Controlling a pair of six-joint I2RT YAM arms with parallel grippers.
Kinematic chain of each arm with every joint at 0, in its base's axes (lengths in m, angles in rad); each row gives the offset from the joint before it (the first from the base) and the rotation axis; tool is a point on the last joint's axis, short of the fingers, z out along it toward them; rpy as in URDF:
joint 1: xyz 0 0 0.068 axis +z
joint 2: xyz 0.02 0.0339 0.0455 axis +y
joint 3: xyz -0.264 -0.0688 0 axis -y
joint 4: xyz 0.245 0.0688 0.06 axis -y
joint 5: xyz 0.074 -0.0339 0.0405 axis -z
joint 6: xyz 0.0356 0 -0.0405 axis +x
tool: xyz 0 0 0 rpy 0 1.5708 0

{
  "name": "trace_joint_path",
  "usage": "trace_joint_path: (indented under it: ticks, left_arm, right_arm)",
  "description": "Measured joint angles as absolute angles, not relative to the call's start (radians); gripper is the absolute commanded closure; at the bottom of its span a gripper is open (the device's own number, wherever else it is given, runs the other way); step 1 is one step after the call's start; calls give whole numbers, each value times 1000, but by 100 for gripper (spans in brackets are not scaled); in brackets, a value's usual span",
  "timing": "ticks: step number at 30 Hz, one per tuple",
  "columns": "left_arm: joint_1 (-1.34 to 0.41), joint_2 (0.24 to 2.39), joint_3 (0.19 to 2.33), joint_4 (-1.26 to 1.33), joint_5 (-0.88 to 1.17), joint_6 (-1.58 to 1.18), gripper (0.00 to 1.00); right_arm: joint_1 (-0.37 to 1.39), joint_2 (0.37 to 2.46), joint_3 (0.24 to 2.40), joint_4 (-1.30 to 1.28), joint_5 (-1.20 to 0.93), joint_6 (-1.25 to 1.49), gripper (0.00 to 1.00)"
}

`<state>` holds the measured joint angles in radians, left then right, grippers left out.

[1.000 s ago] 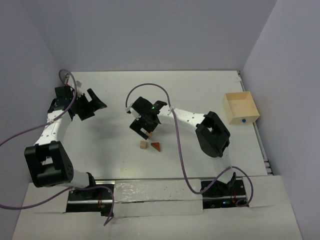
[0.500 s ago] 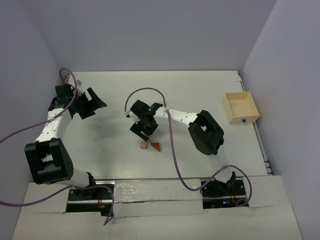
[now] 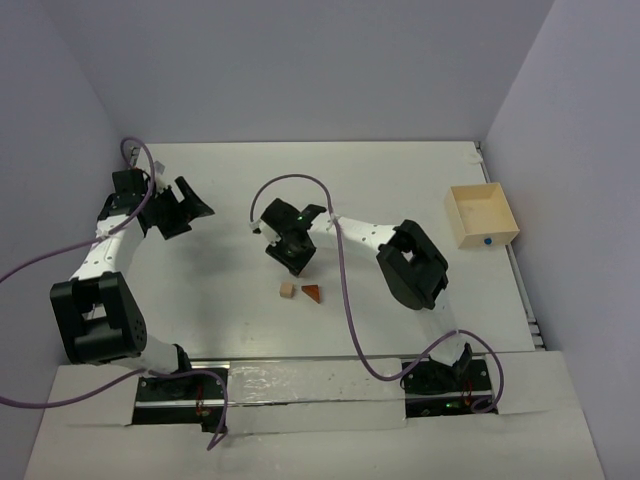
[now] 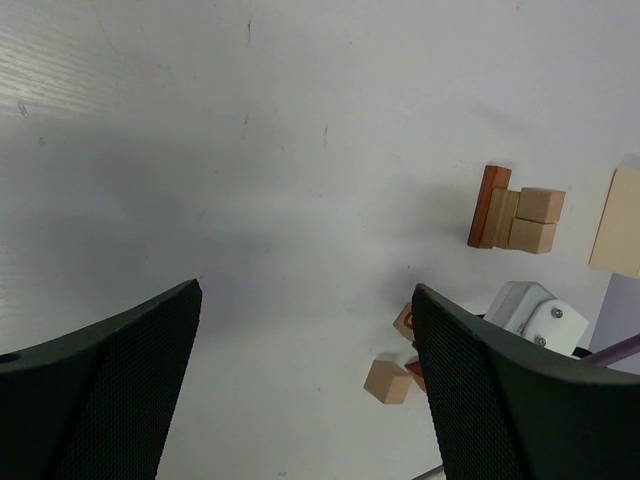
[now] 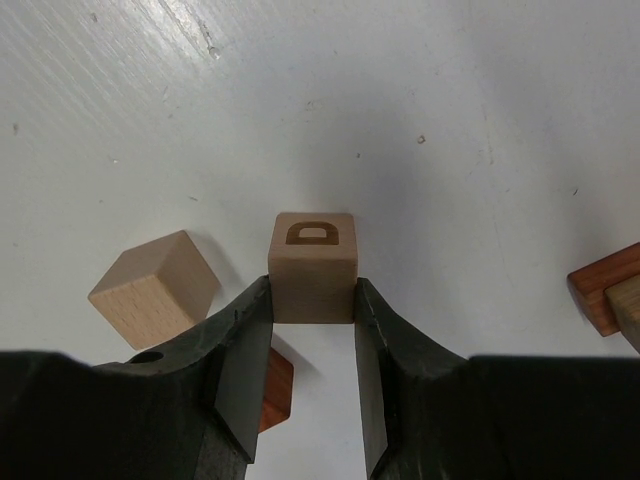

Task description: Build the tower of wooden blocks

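Currently, at pickup, the right gripper (image 5: 312, 292) clamps the lettered cube (image 5: 312, 255) beside a plain cube (image 5: 155, 288), the left gripper (image 4: 307, 293) stands open, and the next move requires square placement on the tower (image 4: 520, 220).

The cube (image 5: 312, 268) is tan with a brown D; the wedge (image 3: 313, 292) reddish-brown.

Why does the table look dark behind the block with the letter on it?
Right wrist view: it is a soft shadow cast on the table by the right gripper and its block. Left wrist view: a wider grey shadow crosses the table beyond the open left gripper.
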<state>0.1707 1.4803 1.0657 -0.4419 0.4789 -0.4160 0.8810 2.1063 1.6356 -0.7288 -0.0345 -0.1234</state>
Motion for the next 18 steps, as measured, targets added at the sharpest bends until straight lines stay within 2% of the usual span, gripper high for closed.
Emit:
trace_joint_path:
  ticks: [2, 5, 11, 18]
  left_arm:
    - [171, 1485, 1066, -442, 478, -417, 10]
    - [171, 1486, 1066, -442, 472, -424, 12]
    - [171, 1486, 1066, -441, 452, -450, 25]
    - [171, 1486, 1066, -440, 450, -467, 27]
  right_arm:
    - [881, 2106, 1639, -736, -36, -121, 100]
    - [881, 2106, 1664, -782, -43, -93, 100]
    - [870, 2010, 1755, -865, -2, 40, 100]
    - [796, 1809, 1793, -889, 189, 246, 100]
